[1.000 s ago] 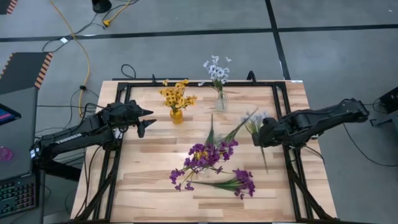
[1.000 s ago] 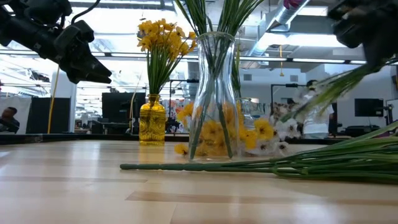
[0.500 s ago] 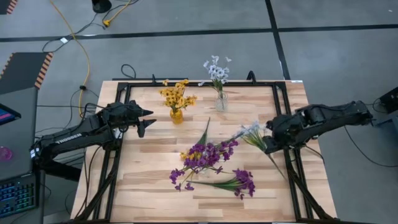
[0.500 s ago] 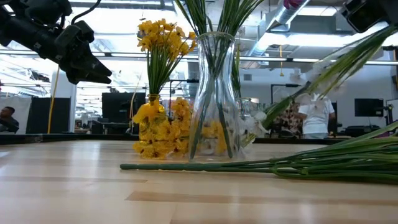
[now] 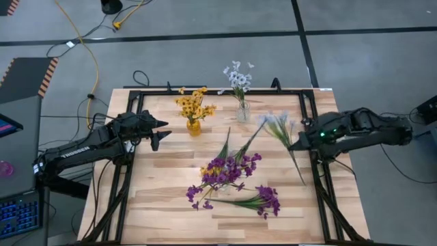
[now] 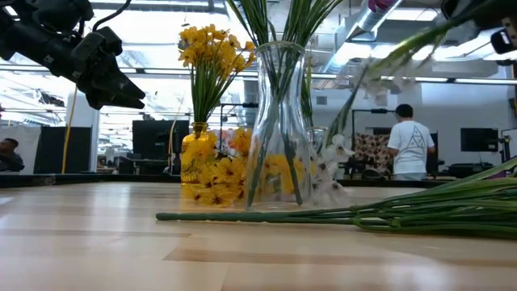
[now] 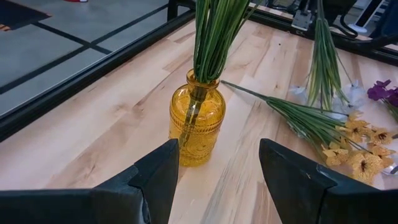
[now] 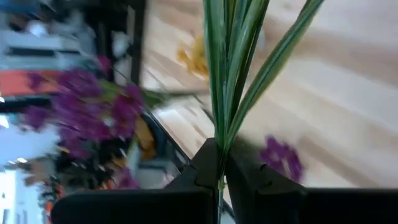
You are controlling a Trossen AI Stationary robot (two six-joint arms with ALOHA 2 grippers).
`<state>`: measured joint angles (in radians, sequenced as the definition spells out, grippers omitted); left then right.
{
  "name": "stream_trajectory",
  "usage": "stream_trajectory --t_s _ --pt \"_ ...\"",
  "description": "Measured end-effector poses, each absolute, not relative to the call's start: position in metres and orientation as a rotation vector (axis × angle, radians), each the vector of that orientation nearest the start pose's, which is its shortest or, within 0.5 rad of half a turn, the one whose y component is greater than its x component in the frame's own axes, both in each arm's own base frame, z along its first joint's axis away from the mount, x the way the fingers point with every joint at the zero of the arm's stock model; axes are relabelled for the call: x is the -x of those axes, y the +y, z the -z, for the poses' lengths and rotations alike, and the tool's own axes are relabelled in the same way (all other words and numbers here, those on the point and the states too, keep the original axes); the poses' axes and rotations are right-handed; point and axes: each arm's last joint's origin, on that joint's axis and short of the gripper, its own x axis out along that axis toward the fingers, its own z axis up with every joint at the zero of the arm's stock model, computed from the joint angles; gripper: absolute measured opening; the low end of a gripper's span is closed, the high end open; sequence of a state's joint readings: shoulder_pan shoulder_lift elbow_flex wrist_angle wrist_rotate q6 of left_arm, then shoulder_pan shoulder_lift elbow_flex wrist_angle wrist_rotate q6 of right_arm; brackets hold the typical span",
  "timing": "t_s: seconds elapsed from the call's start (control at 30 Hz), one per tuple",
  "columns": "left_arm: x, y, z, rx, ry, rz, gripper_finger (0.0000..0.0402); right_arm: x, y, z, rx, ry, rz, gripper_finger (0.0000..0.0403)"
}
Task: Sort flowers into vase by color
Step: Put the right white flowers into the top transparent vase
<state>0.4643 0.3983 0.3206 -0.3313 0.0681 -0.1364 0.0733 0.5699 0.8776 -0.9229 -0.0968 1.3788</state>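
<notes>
My right gripper [image 5: 301, 144] is shut on a pale white-blue flower sprig [image 5: 278, 125] above the table's right side. A clear vase [image 5: 242, 111] with white-blue flowers stands at the far middle. Left of it a yellow vase [image 5: 194, 126] holds yellow flowers. Purple sprigs [image 5: 225, 171] and a yellow one [image 5: 204, 169] lie flat on the table's middle. My left gripper [image 5: 160, 133] waits open, just left of the yellow vase [image 7: 198, 124]. My right gripper pinches the sprig's green stem bundle [image 8: 219, 149] between its two fingers [image 8: 205, 167], partway along the stem. The fingers lie across the stem, coming from the table's right and slanting down. The sprig is tilted and off the table, blossoms [image 5: 276, 121] toward the far left, stem end [image 5: 304, 182] toward the near edge.
A black frame [image 5: 314, 171] runs along the table's sides. More purple flowers [image 5: 265, 199] lie near the front middle, long stems [image 6: 363, 217] stretched over the wood. A person [image 6: 409, 145] stands in the room behind. Bare wood shows at the near left.
My right gripper has risen, tipping as it went. It stays shut on the white-blue sprig, which has come up with it. The blossom end has swung higher and toward the far edge.
</notes>
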Motion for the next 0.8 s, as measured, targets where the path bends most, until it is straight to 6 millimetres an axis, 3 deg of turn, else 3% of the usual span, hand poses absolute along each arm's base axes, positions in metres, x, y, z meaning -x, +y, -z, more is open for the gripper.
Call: stream_trajectory --t_s 0.27,0.47,0.8 --pt "-0.103 0.049 -0.208 0.241 0.37 -0.417 0.021 -0.082 0.002 -0.329 -1.228 0.421 0.345 0.0045" --pt "-0.103 0.049 -0.208 0.241 0.371 -0.417 0.021 -0.08 -0.004 -0.33 -1.133 0.305 0.49 0.0045" --pt "-0.103 0.049 -0.208 0.241 0.371 -0.417 0.021 -0.088 -0.013 -0.347 -0.711 0.065 0.646 0.0046"
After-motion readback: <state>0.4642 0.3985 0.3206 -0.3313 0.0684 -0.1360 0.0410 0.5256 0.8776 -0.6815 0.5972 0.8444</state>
